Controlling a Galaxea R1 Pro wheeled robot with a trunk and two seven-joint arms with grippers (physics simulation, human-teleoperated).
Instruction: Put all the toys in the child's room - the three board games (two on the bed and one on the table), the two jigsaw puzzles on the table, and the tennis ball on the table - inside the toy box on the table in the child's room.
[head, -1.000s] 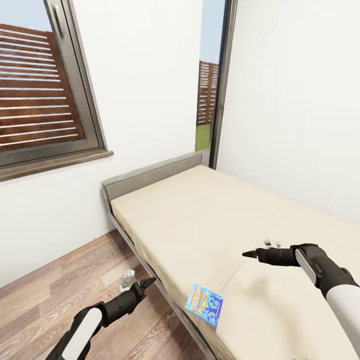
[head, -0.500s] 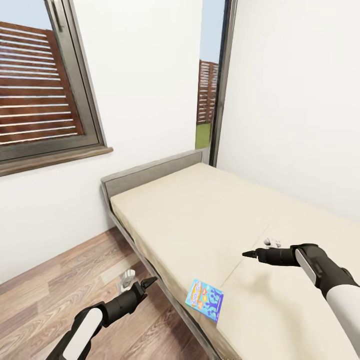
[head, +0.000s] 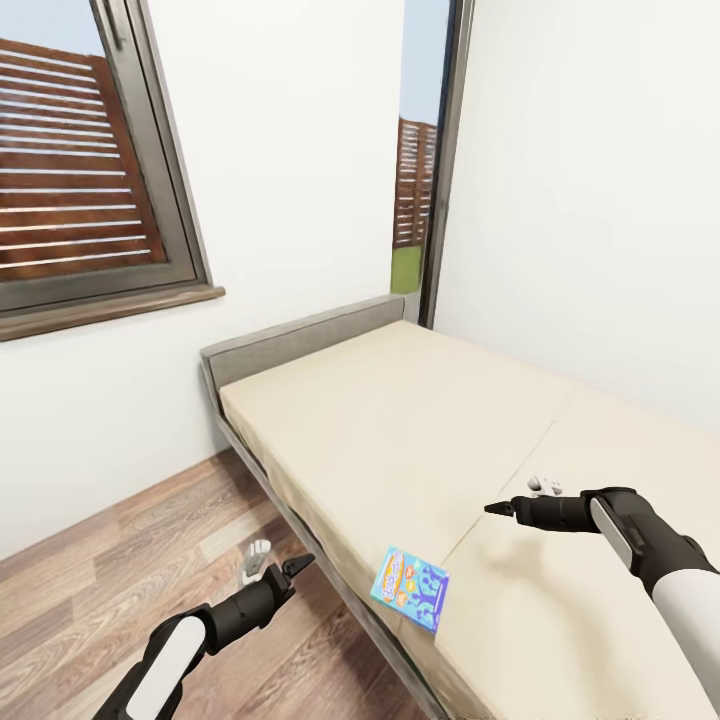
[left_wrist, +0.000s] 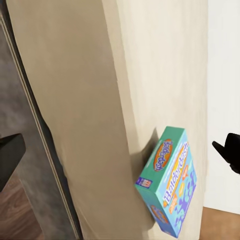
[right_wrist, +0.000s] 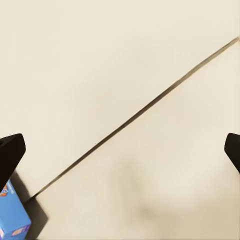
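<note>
Head view: blue board game (head: 409, 588) at bed (head: 400, 420) edge; both end effectors spread wide, empty.

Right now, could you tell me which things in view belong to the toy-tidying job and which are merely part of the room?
Part of the job:
- blue board game, lying near the bed's edge
- bed, which it rests on
- left gripper and right gripper, both empty

Just there:
- window
- wood-plank floor
- white walls
</note>
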